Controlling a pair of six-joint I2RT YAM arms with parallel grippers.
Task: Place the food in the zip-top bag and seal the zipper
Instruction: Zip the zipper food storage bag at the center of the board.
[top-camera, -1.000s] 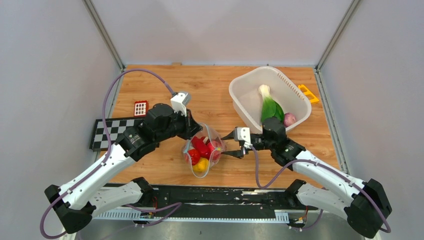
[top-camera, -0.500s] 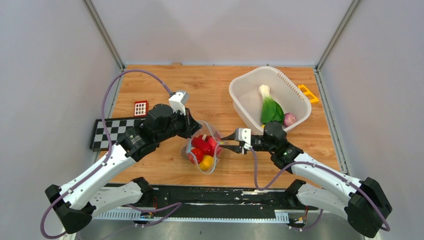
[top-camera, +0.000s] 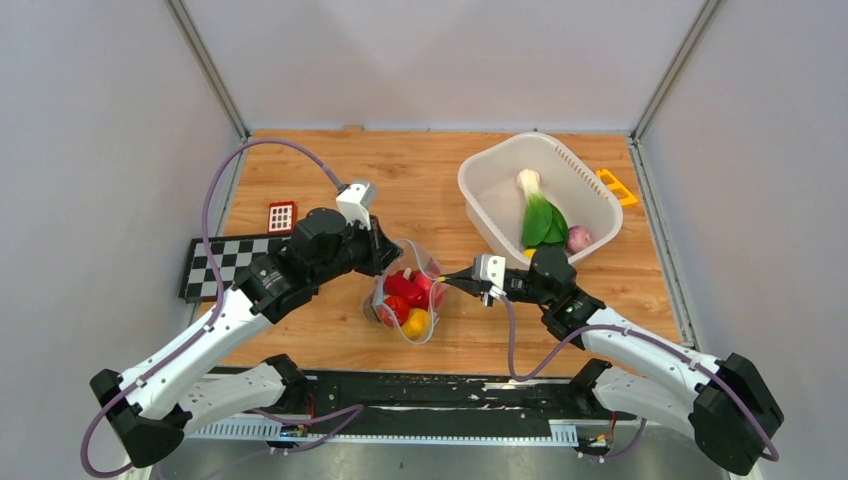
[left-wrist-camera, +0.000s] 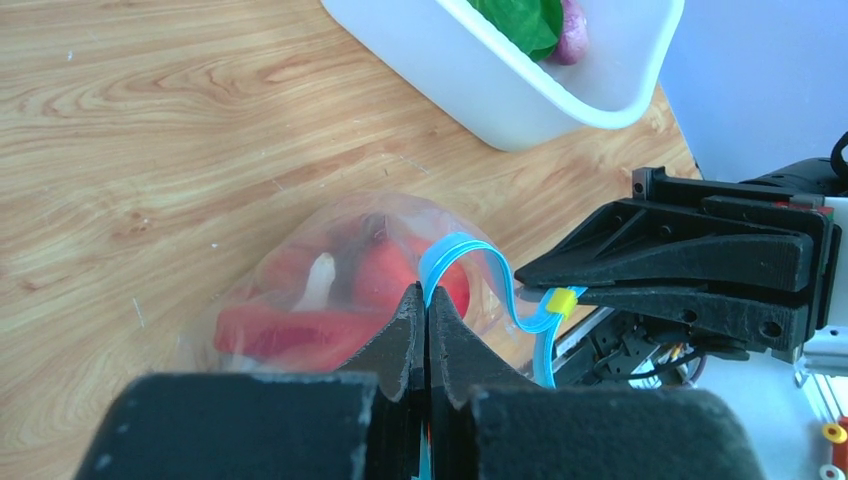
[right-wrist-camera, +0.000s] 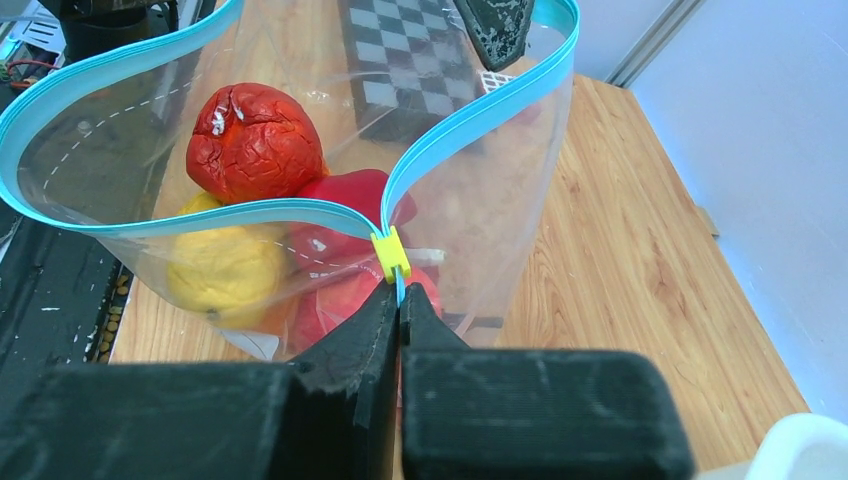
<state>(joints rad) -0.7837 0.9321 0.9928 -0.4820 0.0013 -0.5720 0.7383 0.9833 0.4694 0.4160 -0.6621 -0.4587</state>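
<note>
Top external view: over the wooden worktop (top-camera: 300, 180), both my arms bend inward toward the middle. The zip-top bag (top-camera: 428, 305) stands between them with the food (top-camera: 403, 290) inside, red pieces above a yellow lemon (top-camera: 416, 323). My left pincer (top-camera: 388, 262) is clenched on the teal zipper (right-wrist-camera: 470, 125). My right pincer (top-camera: 447, 281) pinches it opposite, just behind its yellow slider (right-wrist-camera: 390, 252).

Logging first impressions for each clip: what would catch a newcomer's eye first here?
The clear zip-top bag, stuffed with red food and a yellow lemon, sits mid-table between both arms. The left gripper and right gripper each pinch its teal zipper, which gapes open beyond a yellow slider. Back right sits a white basket holding a green vegetable.
</note>
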